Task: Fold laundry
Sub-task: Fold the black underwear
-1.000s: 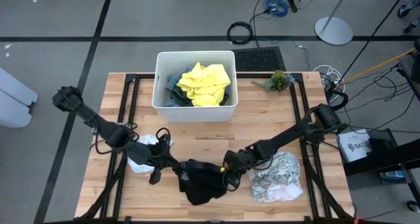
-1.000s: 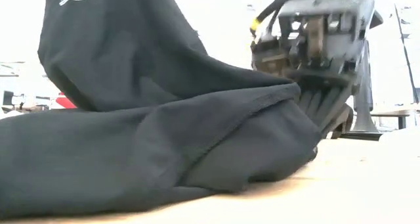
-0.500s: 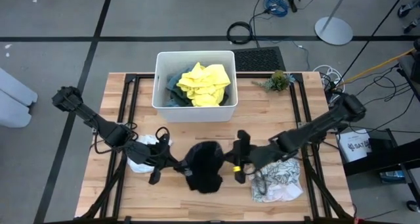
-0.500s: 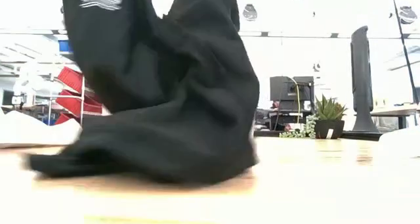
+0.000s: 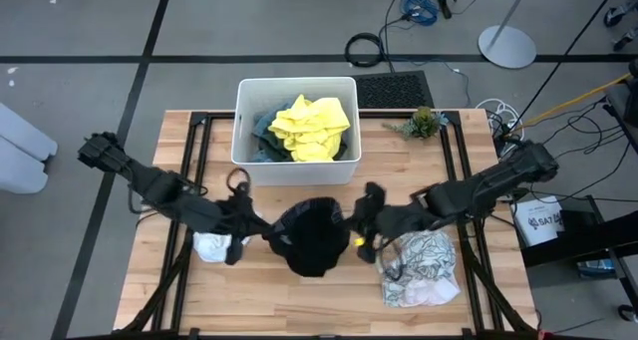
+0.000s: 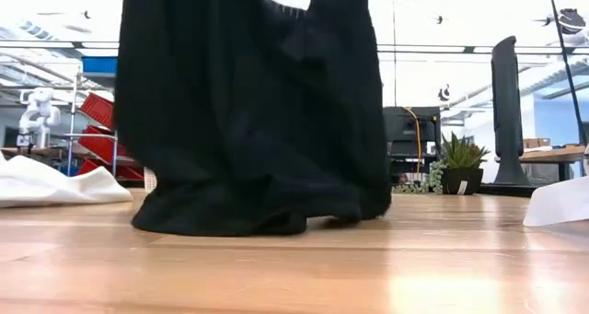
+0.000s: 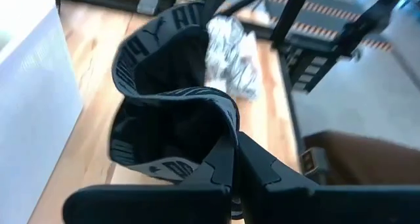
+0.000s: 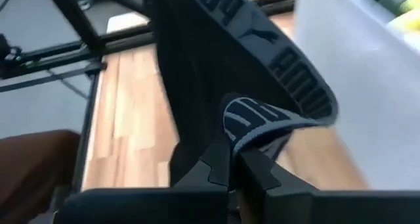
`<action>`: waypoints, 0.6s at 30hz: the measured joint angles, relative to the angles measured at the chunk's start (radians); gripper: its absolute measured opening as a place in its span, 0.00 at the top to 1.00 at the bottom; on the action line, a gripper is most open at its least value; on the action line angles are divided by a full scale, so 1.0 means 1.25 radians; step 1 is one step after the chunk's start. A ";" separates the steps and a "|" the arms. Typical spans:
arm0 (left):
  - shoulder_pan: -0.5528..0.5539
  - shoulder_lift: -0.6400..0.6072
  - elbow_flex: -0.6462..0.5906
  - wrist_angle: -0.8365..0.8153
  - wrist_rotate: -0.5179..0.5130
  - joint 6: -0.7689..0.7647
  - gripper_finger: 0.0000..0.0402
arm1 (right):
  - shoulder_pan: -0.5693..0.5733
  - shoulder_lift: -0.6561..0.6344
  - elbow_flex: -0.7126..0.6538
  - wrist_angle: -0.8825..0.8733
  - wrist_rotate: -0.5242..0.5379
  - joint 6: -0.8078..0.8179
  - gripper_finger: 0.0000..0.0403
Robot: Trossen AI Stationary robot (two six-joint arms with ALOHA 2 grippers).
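You've got the black garment (image 5: 312, 242) strung up between both grippers — left gripper (image 5: 267, 230) pinched tight on the waistband at one side, right gripper (image 5: 351, 227) clamped on the opposite edge. The cloth hangs down from them, its lower folds resting on the wooden table (image 5: 299, 195). Just beyond your right gripper lies the patterned grey-white cloth (image 5: 424, 268); beside your left arm, a white cloth (image 5: 211, 246). Past both, the yellow garment (image 5: 310, 127) sits in the white tub (image 5: 295, 168).
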 joint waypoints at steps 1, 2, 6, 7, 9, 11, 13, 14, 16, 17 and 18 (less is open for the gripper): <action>0.000 0.017 0.000 -0.005 0.000 -0.001 0.98 | 0.000 0.020 0.000 0.025 -0.019 -0.002 1.00; 0.001 0.039 0.000 -0.005 0.000 -0.001 0.98 | 0.002 0.042 0.000 0.052 -0.044 -0.009 1.00; 0.000 0.137 0.000 0.036 0.021 0.009 0.98 | 0.004 0.142 0.000 0.165 -0.120 -0.050 1.00; 0.000 0.163 0.000 0.050 0.034 0.022 0.98 | 0.004 0.167 0.000 0.184 -0.127 -0.054 1.00; 0.000 0.217 0.000 0.069 0.061 0.041 0.98 | 0.002 0.215 0.000 0.212 -0.143 -0.055 1.00; -0.001 0.272 0.000 0.072 0.087 0.044 0.98 | 0.002 0.261 0.000 0.237 -0.169 -0.057 1.00; -0.001 0.320 -0.001 0.065 0.115 0.064 0.98 | 0.002 0.308 0.000 0.247 -0.214 -0.060 1.00; 0.003 0.342 -0.001 0.059 0.129 0.084 0.98 | 0.003 0.327 0.000 0.253 -0.223 -0.061 1.00; 0.009 0.376 -0.001 0.039 0.134 0.107 0.98 | 0.004 0.359 -0.001 0.255 -0.241 -0.066 1.00; 0.013 0.388 -0.001 0.028 0.134 0.116 0.98 | 0.003 0.368 -0.001 0.256 -0.239 -0.071 1.00; 0.016 0.396 -0.001 0.018 0.135 0.129 0.98 | 0.003 0.375 -0.001 0.259 -0.235 -0.076 1.00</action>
